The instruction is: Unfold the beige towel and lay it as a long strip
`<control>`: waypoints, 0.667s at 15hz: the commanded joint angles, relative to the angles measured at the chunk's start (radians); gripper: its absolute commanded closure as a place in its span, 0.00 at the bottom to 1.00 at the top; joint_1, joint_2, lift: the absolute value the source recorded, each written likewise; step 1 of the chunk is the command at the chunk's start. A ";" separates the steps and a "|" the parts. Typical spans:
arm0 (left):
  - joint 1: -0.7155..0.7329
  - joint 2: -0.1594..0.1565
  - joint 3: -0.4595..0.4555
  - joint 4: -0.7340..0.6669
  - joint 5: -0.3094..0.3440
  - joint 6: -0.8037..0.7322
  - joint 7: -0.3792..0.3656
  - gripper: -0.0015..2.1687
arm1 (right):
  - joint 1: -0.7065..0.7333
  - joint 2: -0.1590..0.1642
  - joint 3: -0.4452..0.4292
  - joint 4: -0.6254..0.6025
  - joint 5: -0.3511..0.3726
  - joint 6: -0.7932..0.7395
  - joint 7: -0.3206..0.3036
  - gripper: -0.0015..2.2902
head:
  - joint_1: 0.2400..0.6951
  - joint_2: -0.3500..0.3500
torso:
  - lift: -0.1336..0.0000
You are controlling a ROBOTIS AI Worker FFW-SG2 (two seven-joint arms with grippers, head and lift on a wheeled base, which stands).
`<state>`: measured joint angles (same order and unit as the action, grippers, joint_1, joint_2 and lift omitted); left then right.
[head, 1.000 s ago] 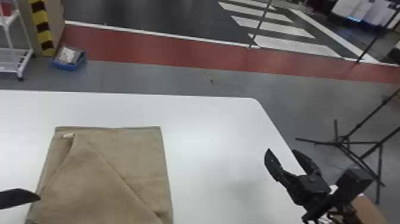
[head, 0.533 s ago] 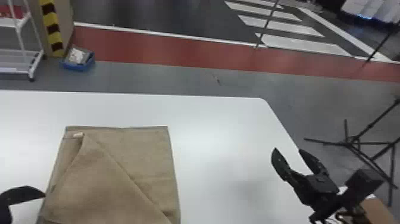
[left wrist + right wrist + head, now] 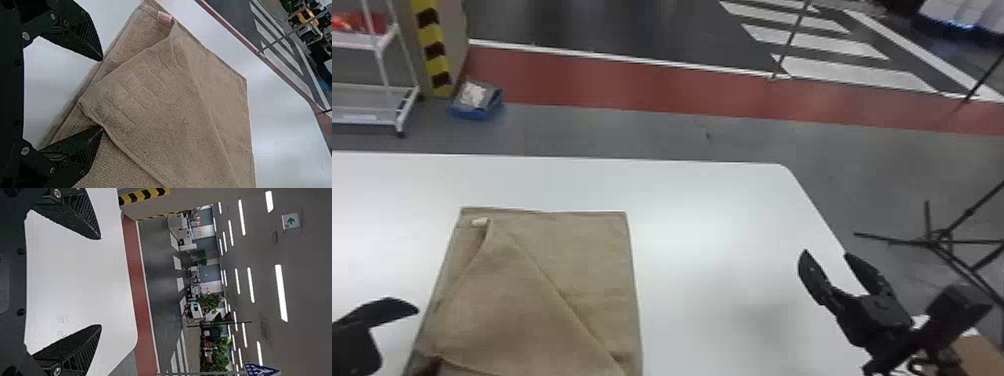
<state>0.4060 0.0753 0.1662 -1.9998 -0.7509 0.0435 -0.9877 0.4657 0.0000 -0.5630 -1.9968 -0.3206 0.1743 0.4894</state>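
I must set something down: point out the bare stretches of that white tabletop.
The widest is the smooth white tabletop between the folded beige cloth towel and the black, two-fingered right gripper. A narrower strip runs between the towel and the table's far edge. Crowded: the towel's left edge, by the black left gripper.

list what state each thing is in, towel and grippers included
beige towel: still partly folded, top layer slanting diagonally, not yet a long strip
towel's tag: exposed
left gripper: open, empty
right gripper: open, empty
white table: bearing the towel
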 commanded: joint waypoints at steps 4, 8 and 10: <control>0.010 -0.005 -0.025 -0.007 0.016 -0.007 0.027 0.30 | -0.006 0.001 0.000 0.015 0.000 0.000 0.003 0.04 | 1.00 0.07 | 0.17; 0.005 -0.006 -0.022 -0.011 0.019 -0.001 -0.020 0.64 | -0.010 0.001 -0.002 0.024 0.000 0.000 0.006 0.04 | 1.00 0.05 | 0.17; 0.010 -0.005 -0.016 -0.013 0.021 -0.001 -0.014 0.78 | -0.015 0.001 -0.002 0.027 0.002 0.000 0.006 0.04 | 1.00 0.04 | 0.17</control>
<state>0.4131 0.0697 0.1467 -2.0112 -0.7311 0.0411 -1.0043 0.4546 0.0000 -0.5645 -1.9716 -0.3200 0.1742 0.4955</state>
